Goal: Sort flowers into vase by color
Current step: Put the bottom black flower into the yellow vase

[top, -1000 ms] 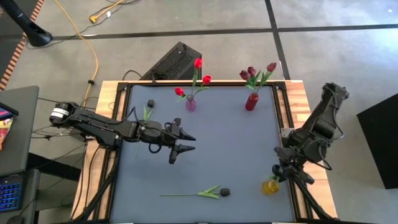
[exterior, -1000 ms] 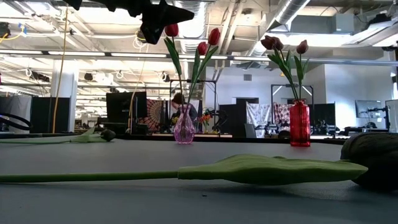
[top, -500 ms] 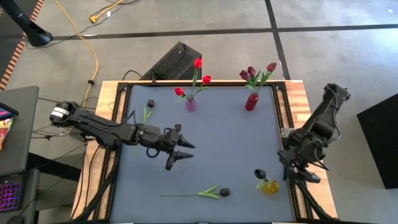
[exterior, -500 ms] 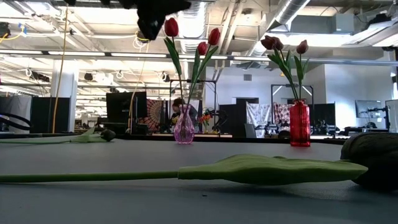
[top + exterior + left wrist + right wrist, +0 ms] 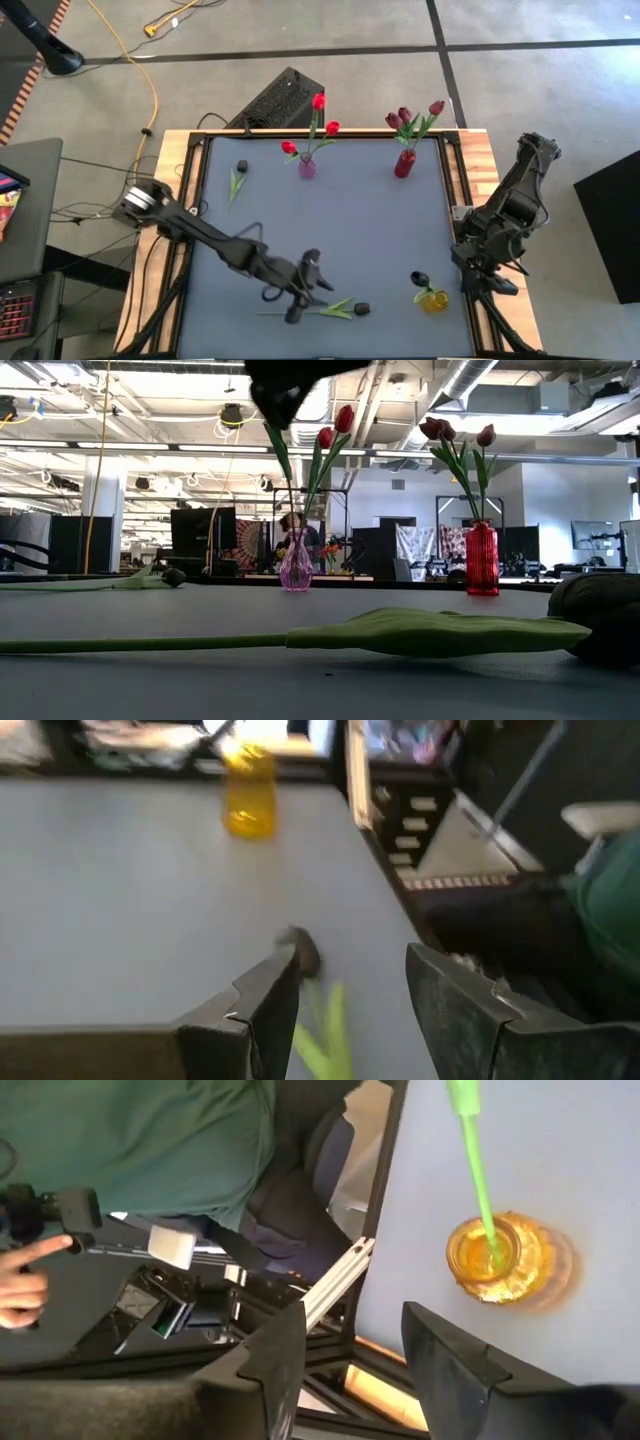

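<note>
No writing can be read anywhere; the left gripper (image 5: 305, 292), jaws spread and holding nothing, hovers over a dark-headed flower (image 5: 330, 310) lying near the table's (image 5: 380, 230) front edge; red flowers (image 5: 312, 125) stand in the pink vase (image 5: 307, 166), maroon flowers (image 5: 412, 118) in the red vase (image 5: 403, 163); one dark flower (image 5: 419, 281) sits in the yellow vase (image 5: 434, 299); the right gripper (image 5: 478, 270), released, waits just beside it.
</note>
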`<state>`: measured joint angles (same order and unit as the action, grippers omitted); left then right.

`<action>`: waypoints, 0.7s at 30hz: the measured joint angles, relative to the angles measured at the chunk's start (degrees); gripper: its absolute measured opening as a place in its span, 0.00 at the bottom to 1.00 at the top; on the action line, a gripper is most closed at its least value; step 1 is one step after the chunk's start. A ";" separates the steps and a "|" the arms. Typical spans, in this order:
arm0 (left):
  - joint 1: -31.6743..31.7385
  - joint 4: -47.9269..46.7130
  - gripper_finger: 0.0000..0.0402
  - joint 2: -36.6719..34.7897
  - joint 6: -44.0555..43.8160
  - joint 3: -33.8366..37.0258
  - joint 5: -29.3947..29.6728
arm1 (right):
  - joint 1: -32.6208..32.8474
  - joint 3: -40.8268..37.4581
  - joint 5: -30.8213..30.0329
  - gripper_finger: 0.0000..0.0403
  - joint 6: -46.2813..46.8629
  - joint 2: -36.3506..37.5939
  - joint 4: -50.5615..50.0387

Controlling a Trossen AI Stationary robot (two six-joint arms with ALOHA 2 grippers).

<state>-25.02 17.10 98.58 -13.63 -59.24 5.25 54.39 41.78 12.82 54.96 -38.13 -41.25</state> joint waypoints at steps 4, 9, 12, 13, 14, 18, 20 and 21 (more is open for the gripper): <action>-2.38 -10.31 0.43 5.99 -1.61 -8.77 0.12 | 0.00 0.00 -0.02 0.47 2.03 -0.08 -0.29; -5.57 -29.77 0.40 10.93 -7.60 -17.99 4.49 | 0.00 0.00 -0.04 0.47 1.44 -0.13 -0.53; -7.02 -34.48 0.37 13.15 -10.96 -20.54 6.41 | 0.00 0.00 -0.07 0.47 -0.22 -0.13 -0.99; -7.39 -35.54 0.37 13.63 -11.73 -20.48 6.77 | 0.00 0.00 -0.07 0.47 -0.92 -0.13 -1.37; -7.67 -35.96 0.36 14.33 -12.56 -20.41 6.89 | -0.02 0.00 -0.07 0.47 -1.24 -0.11 -1.61; -7.82 -35.95 0.36 16.69 -14.65 -20.46 6.40 | -0.04 0.02 -0.11 0.47 -1.27 -0.10 -3.28; -7.71 -35.73 0.36 18.11 -14.51 -20.46 6.45 | -0.04 0.02 -0.23 0.47 -1.32 -0.09 -3.94; -7.68 -35.63 0.36 18.85 -14.35 -20.46 6.55 | -0.04 0.02 -0.43 0.47 -1.37 -0.07 -3.98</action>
<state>-32.70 -18.52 117.42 -27.98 -79.70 11.81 54.35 41.80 12.39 53.60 -38.20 -45.23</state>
